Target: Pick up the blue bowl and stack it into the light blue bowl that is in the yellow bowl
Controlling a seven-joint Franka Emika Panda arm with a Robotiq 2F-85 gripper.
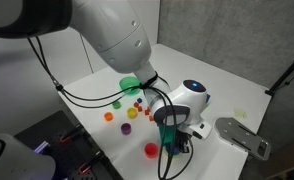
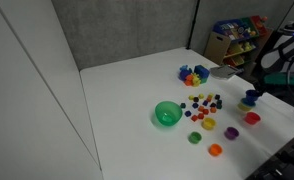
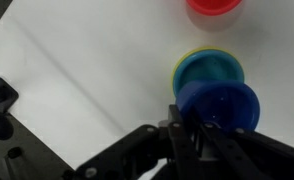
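In the wrist view my gripper is shut on the near rim of the blue bowl. It holds the bowl just over, and partly covering, the light blue bowl. The light blue bowl sits nested in the yellow bowl, of which only a thin rim shows. In an exterior view the blue bowl hangs under the gripper near the table's edge. In an exterior view the gripper points down at the table and hides the bowls.
A red bowl stands just beyond the stack and shows in both exterior views. A large green bowl, several small coloured pieces and small bowls lie mid-table. A toy pile sits further back.
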